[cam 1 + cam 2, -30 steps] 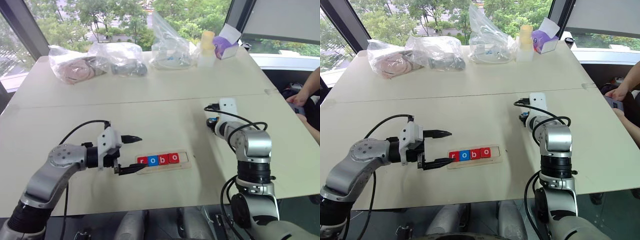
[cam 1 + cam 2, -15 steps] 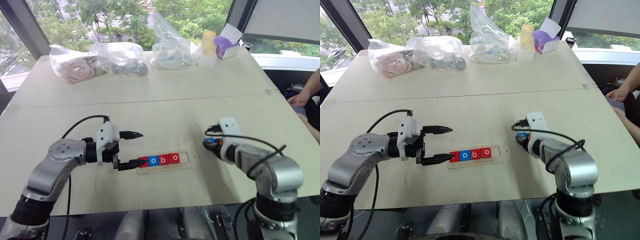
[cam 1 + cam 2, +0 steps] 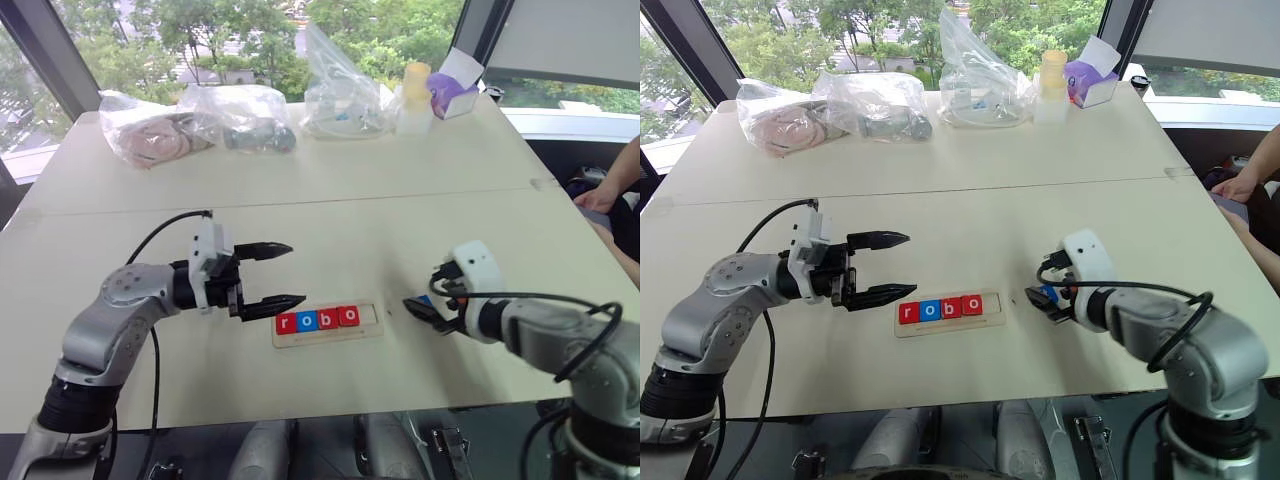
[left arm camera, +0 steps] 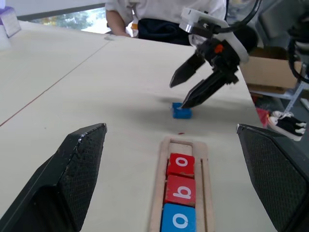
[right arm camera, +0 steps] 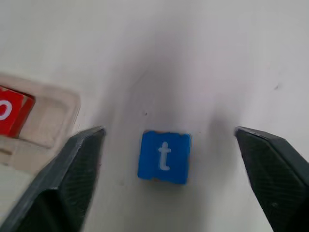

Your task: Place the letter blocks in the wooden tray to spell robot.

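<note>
At lower centre of the frame, the wooden tray (image 3: 369,331) is lying on the worktop (image 3: 330,210), holding four letter blocks (image 3: 318,320) spelling "robo". The left gripper (image 3: 284,275) is hovering spread wide just left of it, the right gripper (image 3: 419,309) gaping at right.

Along the desk's (image 3: 330,190) far edge sit three clear plastic bags (image 3: 240,118), then a pale yellow bottle (image 3: 413,95) and a purple box (image 3: 452,92) toward the far right corner. A person's arm (image 3: 612,185) rests beyond the right edge.

Five letter blocks (image 3: 319,320), one wooden tray (image 3: 372,327), perhaps three plastic bags (image 3: 150,128) behind.
</note>
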Controlling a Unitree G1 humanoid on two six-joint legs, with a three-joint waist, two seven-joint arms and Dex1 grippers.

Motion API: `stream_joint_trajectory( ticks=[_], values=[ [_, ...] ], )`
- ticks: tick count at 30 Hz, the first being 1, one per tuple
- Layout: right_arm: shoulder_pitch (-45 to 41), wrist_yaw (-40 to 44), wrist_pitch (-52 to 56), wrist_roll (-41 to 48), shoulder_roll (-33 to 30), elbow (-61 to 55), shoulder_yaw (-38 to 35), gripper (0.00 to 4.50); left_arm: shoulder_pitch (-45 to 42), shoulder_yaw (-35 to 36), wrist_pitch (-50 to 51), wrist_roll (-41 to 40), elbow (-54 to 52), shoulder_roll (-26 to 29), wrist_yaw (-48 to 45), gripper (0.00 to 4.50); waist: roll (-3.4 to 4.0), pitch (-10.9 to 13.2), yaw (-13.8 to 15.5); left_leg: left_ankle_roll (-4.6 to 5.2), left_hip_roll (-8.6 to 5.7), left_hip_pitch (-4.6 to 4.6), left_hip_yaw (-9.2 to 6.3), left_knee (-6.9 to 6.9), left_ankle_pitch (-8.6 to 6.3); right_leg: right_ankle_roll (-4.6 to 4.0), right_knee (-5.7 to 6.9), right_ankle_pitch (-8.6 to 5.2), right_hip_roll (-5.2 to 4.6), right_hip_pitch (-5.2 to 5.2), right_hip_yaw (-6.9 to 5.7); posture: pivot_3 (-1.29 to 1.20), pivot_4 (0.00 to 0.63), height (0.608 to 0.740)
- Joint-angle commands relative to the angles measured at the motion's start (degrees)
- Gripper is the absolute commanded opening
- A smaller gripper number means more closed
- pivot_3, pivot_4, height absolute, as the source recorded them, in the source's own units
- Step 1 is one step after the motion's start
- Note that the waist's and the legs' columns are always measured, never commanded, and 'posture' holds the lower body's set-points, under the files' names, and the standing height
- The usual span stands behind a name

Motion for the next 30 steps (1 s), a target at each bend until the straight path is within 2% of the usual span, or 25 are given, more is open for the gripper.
stream_joint_trajectory(
  ticks=[1,4,7,11,14,18,25,28,30],
  values=[
    [-0.3,15.0,-8.9,1.1,-10.7,1.4,3.7,4.49,-0.3,1.0,0.5,-1.0,-1.9,1.3,-0.9,4.5,-0.01,0.0,0.0,0.02,0.02,0.0,-0.02,0.01,-0.01,0.01,-0.03,-0.01,0.02,0.04,-0.05,0.0,0.15,0.74],
    [5.1,30.1,-29.9,-7.1,-19.1,5.4,8.2,4.49,0.3,0.6,0.8,-0.8,-2.4,1.8,-1.4,4.5,-0.02,0.0,0.1,0.07,0.02,0.01,-0.04,-0.01,-0.04,0.08,-0.09,-0.07,0.01,0.09,-0.13,0.0,0.15,0.74],
    [8.6,43.5,-48.1,-13.2,-21.5,13.5,11.2,4.49,0.6,0.5,1.7,-1.6,-3.1,1.4,-0.8,4.5,-0.09,0.0,0.1,0.11,-0.01,0.04,0.01,0.03,-0.07,0.17,-0.17,-0.11,-0.04,0.21,-0.12,0.0,0.15,0.74],
    [6.9,51.0,-64.1,-22.3,-21.1,21.8,17.0,4.49,0.7,0.4,2.5,-2.1,-3.7,1.4,-0.7,4.5,-0.11,0.1,-0.1,0.12,-0.02,0.08,0.05,0.12,-0.08,0.19,-0.17,-0.11,-0.08,0.26,-0.08,0.0,0.15,0.74],
    [4.2,55.0,-80.2,-32.6,-20.4,30.7,22.7,4.49,0.8,0.5,3.0,-2.5,-4.2,1.5,-0.5,4.5,-0.11,0.1,-0.1,0.1,-0.01,0.11,0.04,0.12,-0.07,0.17,-0.11,-0.11,-0.07,0.25,-0.05,0.0,0.15,0.74],
    [-0.7,57.6,-88.8,-37.6,-16.9,40.8,26.2,4.49,0.8,0.7,3.4,-2.6,-4.5,1.5,-0.5,4.5,-0.15,0.1,0.0,0.08,-0.02,0.12,0.03,0.11,-0.07,0.17,-0.11,-0.11,-0.08,0.25,-0.03,0.0,0.15,0.74],
    [-6.4,61.7,-95.5,-41.5,-12.1,52.2,28.3,4.49,1.4,1.1,3.9,-3.4,-5.8,1.6,0.2,4.5,-0.17,0.1,0.0,0.04,-0.01,0.16,0.0,0.12,-0.04,0.12,-0.1,-0.08,-0.07,0.28,0.0,0.0,0.15,0.74],
    [-7.2,63.1,-96.9,-41.6,-11.4,54.1,28.2,3.68,2.2,1.4,4.3,-3.9,-6.7,2.0,0.4,4.5,-0.18,0.1,0.0,0.03,-0.02,0.19,-0.03,0.13,-0.04,0.11,-0.1,-0.08,-0.07,0.33,0.0,0.0,0.15,0.74],
    [-7.3,64.0,-96.9,-41.3,-11.2,54.1,27.9,2.69,2.4,1.6,4.5,-4.0,-7.0,2.2,0.4,4.5,-0.18,0.1,0.0,0.03,-0.02,0.2,-0.03,0.13,-0.04,0.1,-0.1,-0.08,-0.07,0.34,0.0,0.0,0.15,0.74]
  ],
)
